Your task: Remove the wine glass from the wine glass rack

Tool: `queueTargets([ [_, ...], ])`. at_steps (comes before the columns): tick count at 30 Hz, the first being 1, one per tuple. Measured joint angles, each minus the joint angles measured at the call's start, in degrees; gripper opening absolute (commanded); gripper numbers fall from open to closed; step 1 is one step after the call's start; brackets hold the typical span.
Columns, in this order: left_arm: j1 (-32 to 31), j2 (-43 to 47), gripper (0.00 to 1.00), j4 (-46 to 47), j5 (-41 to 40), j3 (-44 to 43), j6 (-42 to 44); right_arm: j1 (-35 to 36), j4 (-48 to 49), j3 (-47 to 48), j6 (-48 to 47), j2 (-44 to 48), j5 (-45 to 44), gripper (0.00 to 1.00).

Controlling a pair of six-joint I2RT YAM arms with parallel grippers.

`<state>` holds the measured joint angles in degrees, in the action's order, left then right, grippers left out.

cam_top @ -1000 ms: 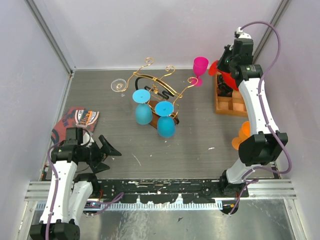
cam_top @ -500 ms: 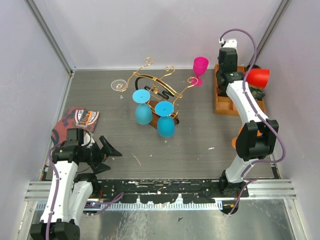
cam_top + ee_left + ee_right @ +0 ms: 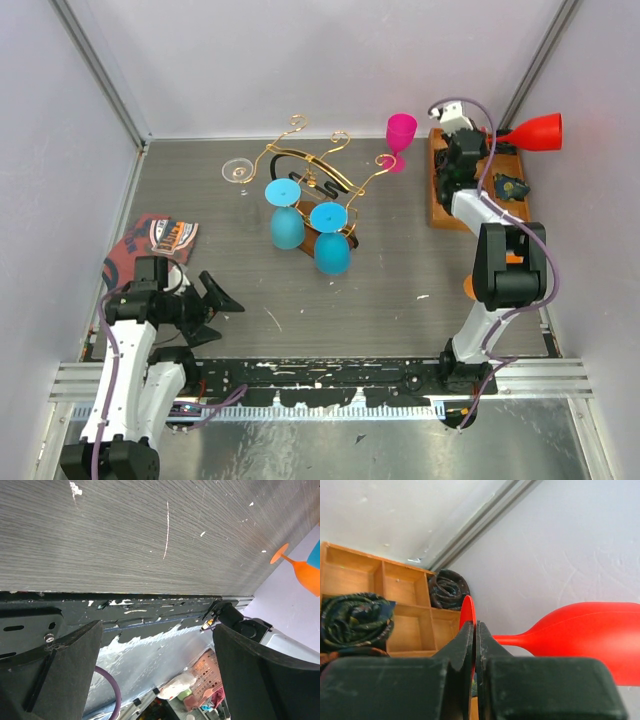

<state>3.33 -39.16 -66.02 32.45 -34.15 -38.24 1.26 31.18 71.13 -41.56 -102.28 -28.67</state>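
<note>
Item: red wine glass point(image 3: 537, 131), off the wine glass rack point(image 3: 310, 165), lying sideways, bowl jutting beyond the fingertips | Grip: right gripper point(image 3: 474, 630) pinched tight on the thin foot's edge | Handling: probably light, rigid plastic, smooth and slippery; stem would give a steadier hold | Left gripper point(image 3: 157, 640): spread wide, holding nothing | Rack: gold wire scrolls, wooden base, well apart from the right gripper

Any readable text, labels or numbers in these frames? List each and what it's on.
No text is legible in any view.
On the printed packet at the table's left edge: a badge-like print in orange and white, with lettering too small to read.
On the wine glass rack: a black centre piece; cannot tell whether it forms letters.
</note>
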Motion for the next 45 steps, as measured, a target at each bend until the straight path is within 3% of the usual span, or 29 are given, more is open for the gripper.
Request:
queueTargets([
  [8, 0.00, -1.16, 0.98, 1.70, 0.02, 0.61, 0.11, 1.60, 13.81, -7.30, -11.28, -5.29, 1.46, 0.01],
  [19, 0.00, -1.51, 0.98, 3.72, 1.18, 2.43, 0.09, 5.84, 16.04, -3.69, -19.71, -14.88, -4.39, 0.01],
  [30, 0.00, -1.86, 0.98, 3.50, 1.33, 2.78, 0.79, 11.61, 25.49, -0.52, -30.03, -25.00, -10.08, 0.01],
  [45, 0.00, -1.90, 0.98, 3.52, 1.40, 2.78, 1.16, 16.48, 29.97, -0.11, -36.30, -27.74, -10.88, 0.01],
])
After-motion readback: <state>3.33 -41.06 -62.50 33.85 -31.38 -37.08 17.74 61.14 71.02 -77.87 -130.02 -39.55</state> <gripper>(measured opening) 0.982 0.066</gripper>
